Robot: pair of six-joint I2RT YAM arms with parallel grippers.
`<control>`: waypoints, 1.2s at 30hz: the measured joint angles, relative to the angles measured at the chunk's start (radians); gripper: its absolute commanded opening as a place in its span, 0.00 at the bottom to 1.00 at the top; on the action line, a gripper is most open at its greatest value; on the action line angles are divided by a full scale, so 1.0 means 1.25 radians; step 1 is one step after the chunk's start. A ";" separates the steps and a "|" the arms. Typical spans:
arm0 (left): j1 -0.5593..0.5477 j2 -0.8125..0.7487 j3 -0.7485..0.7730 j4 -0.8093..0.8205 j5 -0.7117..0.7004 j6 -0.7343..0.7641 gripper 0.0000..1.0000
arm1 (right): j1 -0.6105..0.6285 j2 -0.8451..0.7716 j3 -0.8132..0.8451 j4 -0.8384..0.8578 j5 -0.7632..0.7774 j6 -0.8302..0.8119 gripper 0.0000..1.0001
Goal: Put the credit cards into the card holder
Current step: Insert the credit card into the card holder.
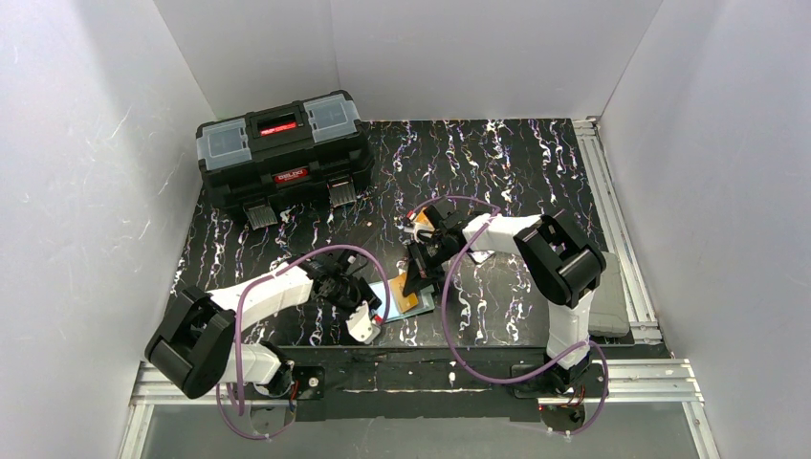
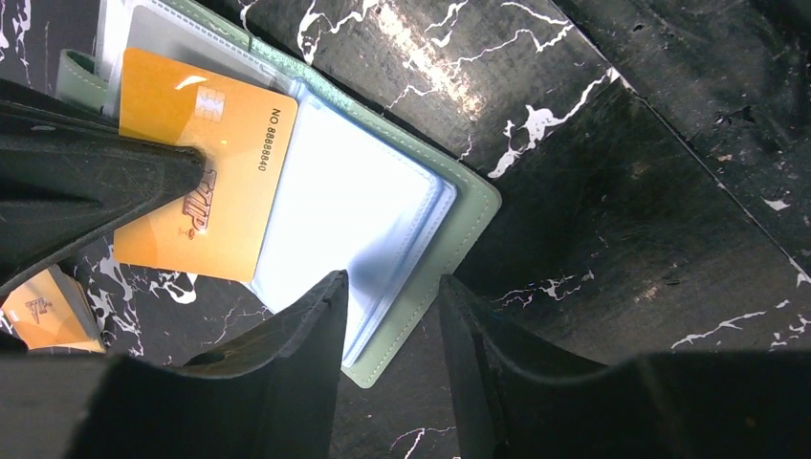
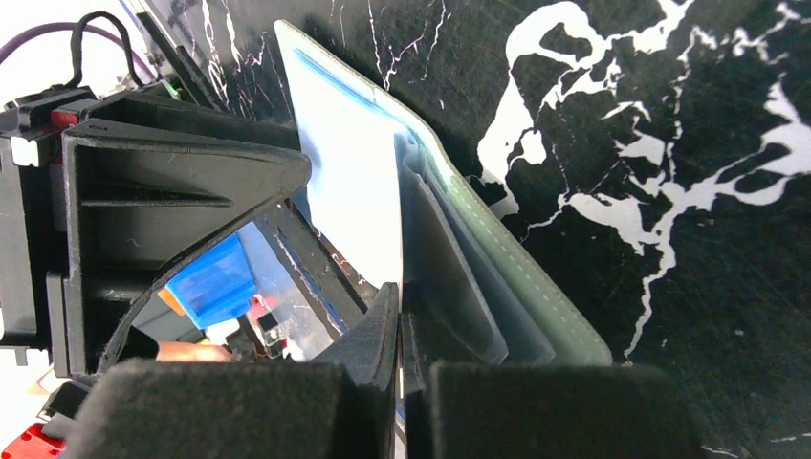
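When viewed from the top external camera, the card holder (image 1: 426, 306) lies open on the tabletop (image 1: 536, 163) at lower centre, between the left gripper (image 1: 373, 308) and the right gripper (image 1: 418, 277). The right gripper holds the orange card (image 1: 411, 295) over it. A black toolbox (image 1: 284, 158) stands well apart at upper left.

Left wrist view: the card holder (image 2: 363, 201) runs from upper left to centre, with clear sleeves inside a mint-green border. The orange card (image 2: 215, 163) is held over the sleeves at left. A black finger of the right gripper (image 2: 86, 191) enters from the left edge, its tip on the card. The left gripper (image 2: 392, 280) has its fingers (image 2: 296, 363) spread, with the holder's lower edge in the gap. Contact with the holder cannot be told.

Right wrist view: the right gripper (image 3: 400, 316) has its fingers (image 3: 239, 411) pressed together at bottom centre, around the orange card, over the sleeves of the card holder (image 3: 516, 277).
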 measured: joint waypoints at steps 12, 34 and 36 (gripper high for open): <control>-0.004 0.000 0.000 -0.011 -0.006 0.009 0.34 | -0.003 -0.005 -0.074 0.105 -0.022 0.067 0.01; -0.022 0.007 0.002 -0.015 -0.015 0.009 0.28 | -0.016 -0.068 -0.132 0.191 0.083 0.165 0.01; -0.022 0.009 0.005 -0.015 -0.015 0.009 0.27 | -0.016 -0.068 -0.132 0.198 0.084 0.167 0.01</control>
